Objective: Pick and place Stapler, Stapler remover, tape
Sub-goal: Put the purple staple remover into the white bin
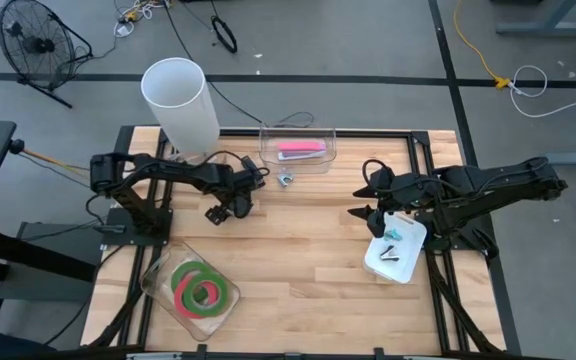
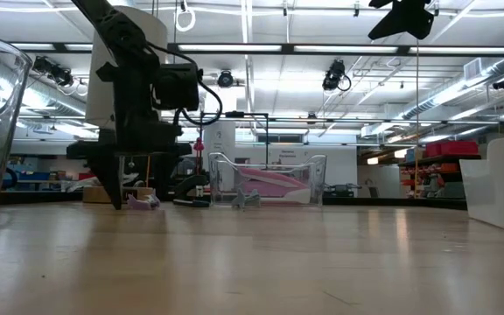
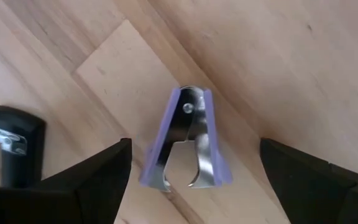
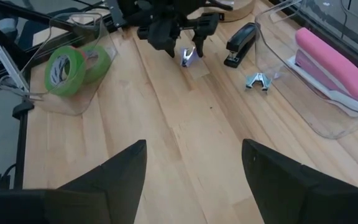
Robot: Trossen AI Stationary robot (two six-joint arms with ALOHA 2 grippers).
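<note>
A purple staple remover (image 3: 188, 140) lies flat on the wooden table. My left gripper (image 3: 191, 180) is open and hangs low over it, one finger on either side, not touching; it also shows in the right wrist view (image 4: 180, 38). A black stapler (image 4: 241, 42) lies beside it. A second, pale staple remover (image 1: 285, 180) lies in front of a clear bin (image 1: 268, 155) holding a pink stapler (image 1: 300, 150). Green and pink-red tape rolls (image 1: 204, 290) lie in a clear tray at the near left. My right gripper (image 1: 366, 214) is open and empty, above the table's right side.
A white tray (image 1: 408, 262) with a small teal item and a small black-and-silver one sits at the right edge under my right arm. A tall white cylinder (image 1: 180, 105) stands at the far left. The middle and near part of the table is bare wood (image 1: 308, 270).
</note>
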